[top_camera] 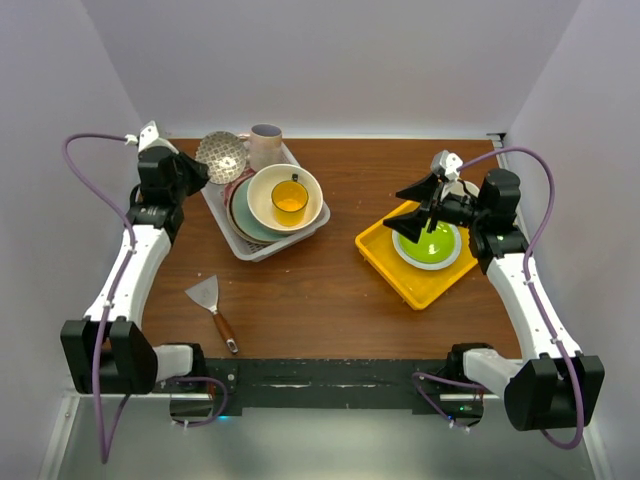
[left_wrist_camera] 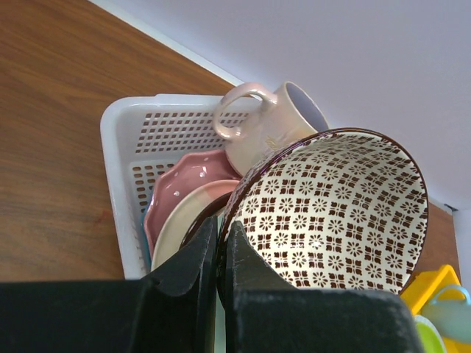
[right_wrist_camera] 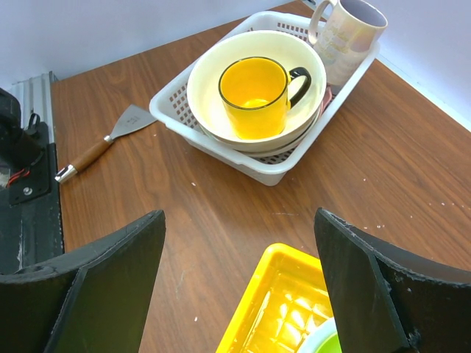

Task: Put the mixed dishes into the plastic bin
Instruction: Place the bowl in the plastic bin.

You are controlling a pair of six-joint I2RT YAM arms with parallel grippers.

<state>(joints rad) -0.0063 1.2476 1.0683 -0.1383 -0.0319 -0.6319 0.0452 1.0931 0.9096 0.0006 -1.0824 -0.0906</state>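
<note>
Left wrist: left gripper (left_wrist_camera: pixel 222 237) pinched the dark red-rimmed bowl (left_wrist_camera: pixel 331 213) by its rim, tilted on edge directly over the plastic bin (left_wrist_camera: pixel 118 191); right gripper (right_wrist_camera: pixel 239 220) spread wide, well apart.

Your left grips; your right stands wide.
Your left arm stretches forward, the left gripper (left_wrist_camera: pixel 218 224) pinched shut on the rim of the dark red-rimmed bowl (left_wrist_camera: pixel 331 213); your right gripper (right_wrist_camera: pixel 239 220) hangs with jaws spread, holding nothing.
</note>
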